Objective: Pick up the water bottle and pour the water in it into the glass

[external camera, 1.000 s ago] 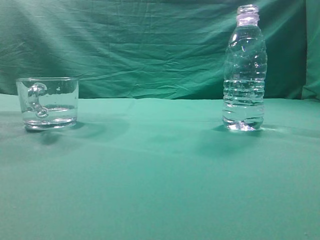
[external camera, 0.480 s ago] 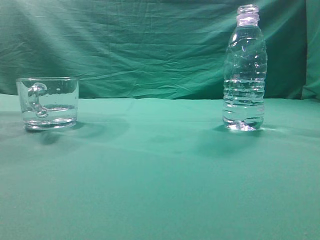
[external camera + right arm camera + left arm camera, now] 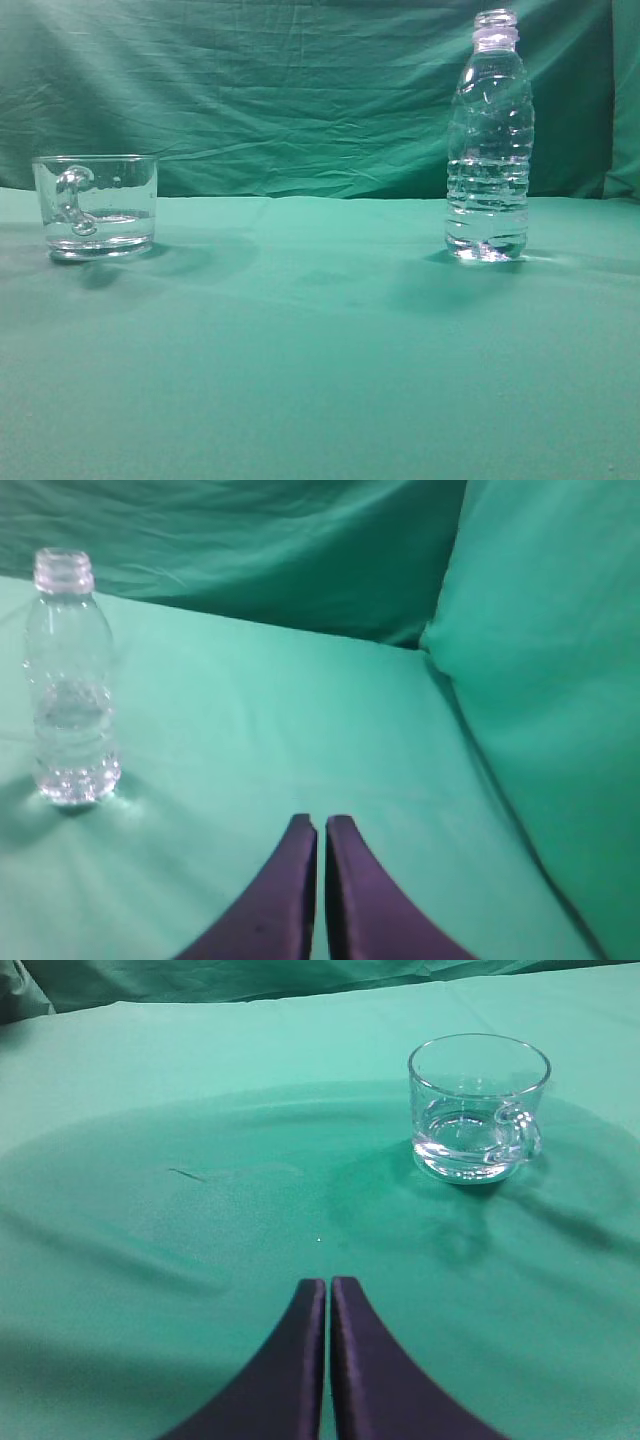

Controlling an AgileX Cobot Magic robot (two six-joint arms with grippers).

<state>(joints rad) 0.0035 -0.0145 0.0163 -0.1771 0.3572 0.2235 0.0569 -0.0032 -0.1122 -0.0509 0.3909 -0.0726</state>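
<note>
The water bottle (image 3: pixel 489 140) stands upright and uncapped on the right of the green table, about half full of clear water (image 3: pixel 487 200); it also shows in the right wrist view (image 3: pixel 68 680) at the left. The glass (image 3: pixel 96 205) stands at the left with a little water in its bottom; the left wrist view shows it (image 3: pixel 478 1107) at the upper right, handle to the right. My left gripper (image 3: pixel 328 1285) is shut and empty, well short of the glass. My right gripper (image 3: pixel 320 822) is shut and empty, to the right of the bottle. Neither gripper shows in the exterior view.
A green cloth (image 3: pixel 300 330) covers the table and hangs as a wrinkled backdrop (image 3: pixel 280 90) behind it. A raised green cloth wall (image 3: pixel 540 680) stands on the right in the right wrist view.
</note>
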